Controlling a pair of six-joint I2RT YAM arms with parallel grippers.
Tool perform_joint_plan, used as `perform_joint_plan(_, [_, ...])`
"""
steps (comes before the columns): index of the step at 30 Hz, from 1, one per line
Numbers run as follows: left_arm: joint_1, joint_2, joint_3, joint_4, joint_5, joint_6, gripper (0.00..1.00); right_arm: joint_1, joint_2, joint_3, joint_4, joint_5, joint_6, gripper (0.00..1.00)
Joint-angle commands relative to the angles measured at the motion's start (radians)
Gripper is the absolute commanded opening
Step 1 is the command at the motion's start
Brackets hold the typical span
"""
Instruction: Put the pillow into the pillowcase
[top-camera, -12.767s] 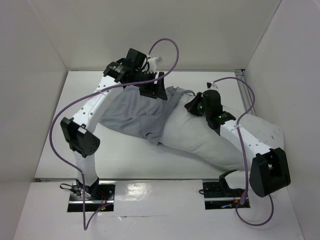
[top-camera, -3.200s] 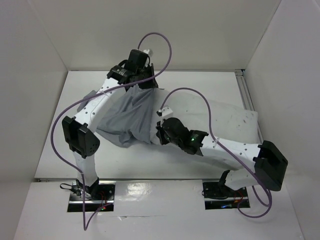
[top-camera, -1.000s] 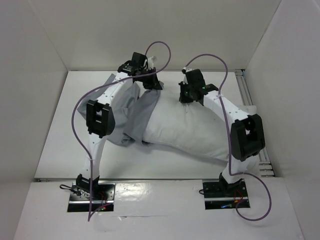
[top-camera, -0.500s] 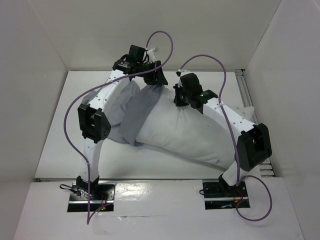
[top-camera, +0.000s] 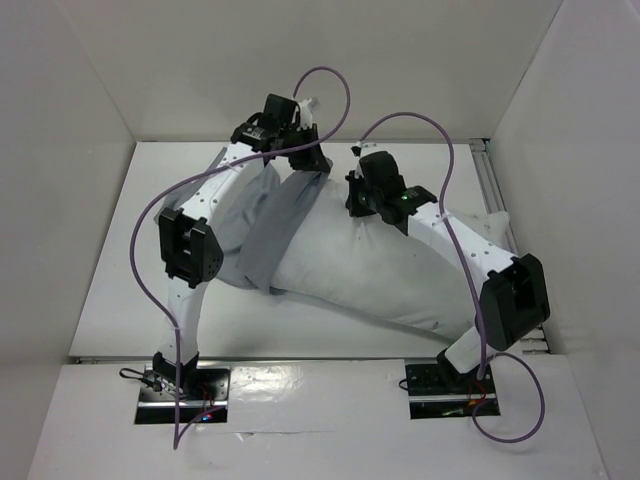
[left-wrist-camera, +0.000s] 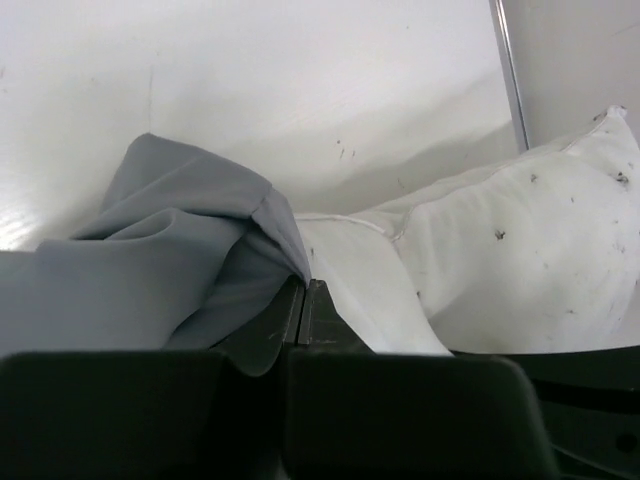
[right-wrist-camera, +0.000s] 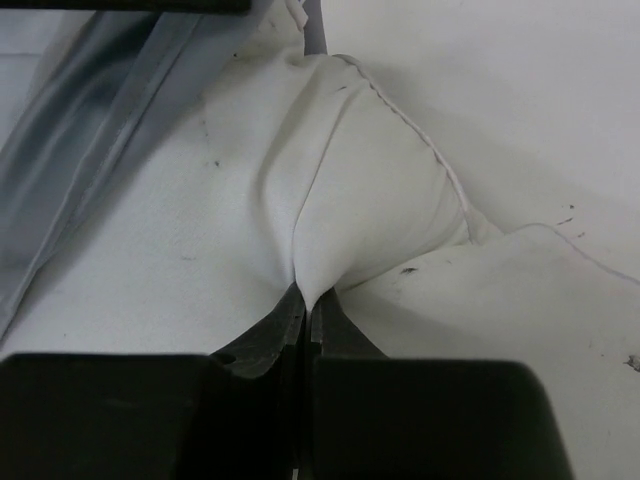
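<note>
Item one: your left fingers (left-wrist-camera: 326, 322), bottom centre, pressed together on a fold of the pillowcase (left-wrist-camera: 150, 260), which drapes grey and wrinkled to their left.
Item two: pillow (left-wrist-camera: 520, 250), white, dark-specked, right of the fingers, its corner touching the pillowcase.
Item three: white worktop (left-wrist-camera: 300, 80) behind both; rail (left-wrist-camera: 505, 60) top right.

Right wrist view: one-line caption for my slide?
Right gripper shut on a pinch of pillow, pillowcase edge at upper left.
</note>
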Motion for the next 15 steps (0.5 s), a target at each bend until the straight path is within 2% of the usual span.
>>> perform_joint_plan(1, [-0.032,-0.024,0.010,0.120,0.049,0.000,0.00,0.036,-0.074,-0.034,0.061,-0.056,0.006,0.00])
perform_joint_plan(4, [-0.050,-0.024,0.068,0.186,0.176,-0.041,0.00,0.060,-0.128,-0.073,0.120,-0.056,-0.004,0.00])
perform_joint_plan(5, [-0.050,-0.011,0.120,0.186,0.260,-0.065,0.00,0.072,-0.145,-0.073,0.136,-0.044,-0.004,0.00])
perform_joint_plan(8, [-0.090,0.003,0.147,0.196,0.365,-0.112,0.00,0.091,-0.206,-0.100,0.179,0.036,0.019,0.00])
perform_joint_plan(11, [-0.133,-0.082,0.067,0.221,0.416,-0.124,0.00,0.091,-0.275,-0.142,0.237,0.136,0.049,0.00])
perform_joint_plan(13, [-0.171,-0.160,-0.045,0.257,0.416,-0.153,0.00,0.091,-0.315,-0.188,0.287,0.201,0.077,0.00])
perform_joint_plan(15, [-0.190,-0.190,-0.138,0.289,0.363,-0.196,0.00,0.091,-0.315,-0.221,0.320,0.257,0.106,0.00])
